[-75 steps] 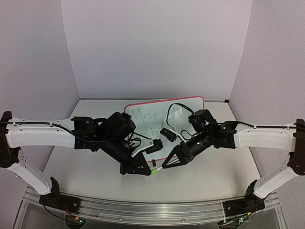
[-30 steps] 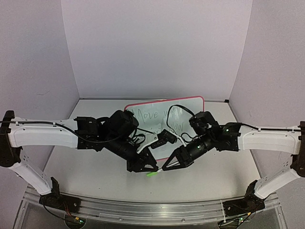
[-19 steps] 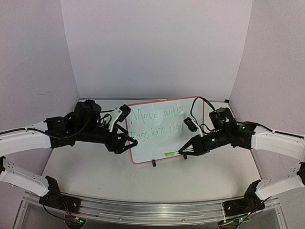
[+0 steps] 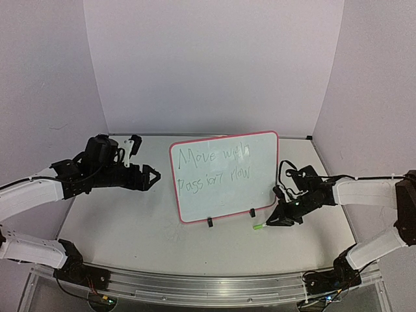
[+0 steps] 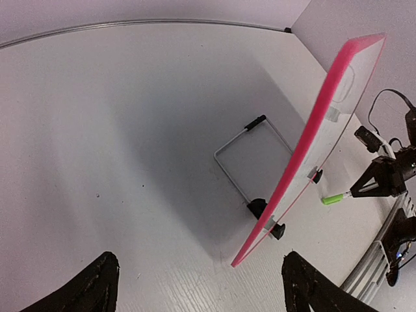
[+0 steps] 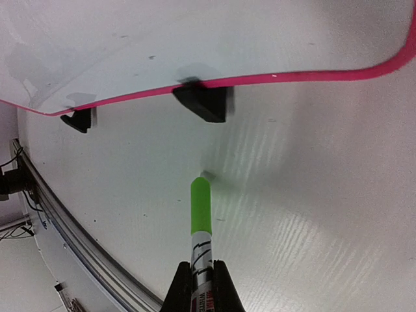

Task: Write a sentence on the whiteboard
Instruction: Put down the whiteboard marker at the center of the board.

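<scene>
The whiteboard (image 4: 221,198) stands upright on black clip feet (image 6: 205,101) mid-table, its pink-red frame (image 5: 312,143) seen edge-on in the left wrist view. The sentence (image 4: 214,166) runs across it in two lines of thin green handwriting. Right of the board's lower corner, my right gripper (image 4: 273,220) is low over the table, shut on a marker (image 6: 201,214) with its green cap (image 4: 259,226) on, pointing left. My left gripper (image 4: 151,177) hangs left of the board, open and empty, its fingers (image 5: 97,286) spread wide.
A wire stand (image 5: 240,149) props the board from behind. A metal rail (image 4: 195,286) runs along the table's near edge, well in front of the marker. Lilac walls close in the back and both sides.
The two grippers, which met at the marker in front of the board, have drawn apart. My left gripper opened and swung back left. My right gripper carried the capped marker right and down.
</scene>
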